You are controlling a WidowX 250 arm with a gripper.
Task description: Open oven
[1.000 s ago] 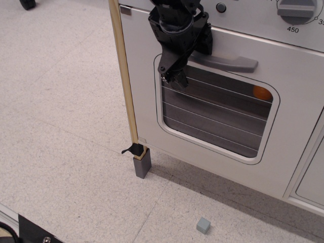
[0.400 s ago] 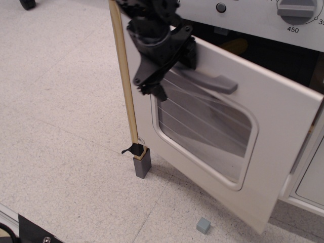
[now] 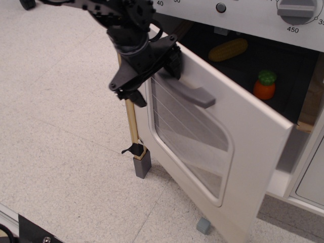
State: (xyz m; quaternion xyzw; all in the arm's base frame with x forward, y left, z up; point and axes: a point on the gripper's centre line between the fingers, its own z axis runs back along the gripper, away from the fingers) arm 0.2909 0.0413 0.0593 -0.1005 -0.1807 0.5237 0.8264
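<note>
Now the oven [image 3: 243,147] is standing with its door swung well outward, the door's free lower corner hanging just above the speckled floor [image 3: 61,131] and partly covering a small grey cube [image 3: 203,226]. Black and angular, the hand [image 3: 132,90] is hanging at the left end of the grey bar handle [image 3: 190,91], beside the wooden post [image 3: 132,121]; whether its fingers are apart or together I cannot tell. Inside the dark cavity a toy corn cob [image 3: 228,49] and an orange toy vegetable [image 3: 265,85] are lying well apart. Wide bare floor is stretching out to the left of the post's grey foot [image 3: 142,166].
</note>
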